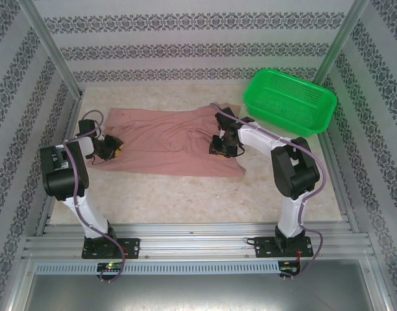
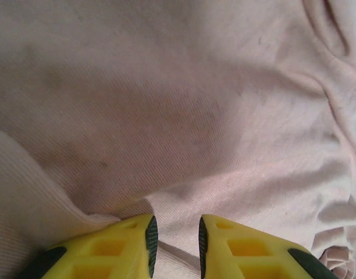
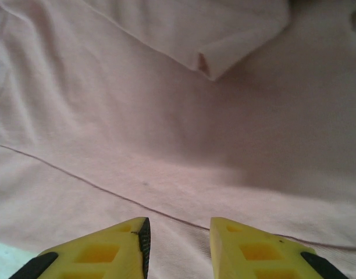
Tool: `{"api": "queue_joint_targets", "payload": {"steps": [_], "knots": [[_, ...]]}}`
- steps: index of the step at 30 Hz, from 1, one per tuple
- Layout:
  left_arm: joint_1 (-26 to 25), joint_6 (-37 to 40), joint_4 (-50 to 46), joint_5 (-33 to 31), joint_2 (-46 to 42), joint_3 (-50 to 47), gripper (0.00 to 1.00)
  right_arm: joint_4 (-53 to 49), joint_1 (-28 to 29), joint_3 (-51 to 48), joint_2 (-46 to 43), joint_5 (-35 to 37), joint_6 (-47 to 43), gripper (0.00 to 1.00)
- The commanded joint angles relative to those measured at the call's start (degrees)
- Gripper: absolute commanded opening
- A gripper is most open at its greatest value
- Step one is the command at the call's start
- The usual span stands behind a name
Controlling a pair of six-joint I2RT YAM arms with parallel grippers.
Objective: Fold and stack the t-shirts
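A pale table (image 1: 185,201) carried one salmon-pink t-shirt (image 1: 166,146), spread nearly flat across its middle, probably laid out for a first fold. A green basket (image 1: 289,72) sat at the far right corner, apart from the cloth. The left gripper (image 1: 114,148) pressed down on the shirt's left edge and the right gripper (image 1: 218,146) on its right part, likely placed to lift both ends together. Each pair of yellow fingers (image 2: 131,244) stood narrowly apart over cloth; whether fabric was pinched could not be told.

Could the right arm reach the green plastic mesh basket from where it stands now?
Probably yes. The green plastic mesh basket sits just right of the right arm's tool, with no obstacle between. The tool is low on the dusty pink cloth t-shirt.
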Motion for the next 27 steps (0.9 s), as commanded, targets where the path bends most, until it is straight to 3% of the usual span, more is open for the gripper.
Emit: {"api": "queue_joint_targets", "payload": {"steps": [1,14,20,27], "knots": [[2.86,-1.46,-4.6,-8.8,-0.71,-5.7,0.29,-2.78,2.89,-1.86,1.39,5.47,1.48,0.35],[6.31,-0.43,-10.8,-10.66,-13.95,-19.39,0.31,-4.82,12.34,-11.92,-3.29,5.08,7.93,0.34],[11.87,0.53,-13.4,-13.67,-20.48,-24.34,0.34,-3.6,17.16,-17.52,-5.26,0.94,12.67,0.35],[14.55,4.43,-16.19,-12.2,-26.07,-25.12,0.38,-9.17,19.75,-15.41,-8.4,0.63,13.36,0.36]]}}
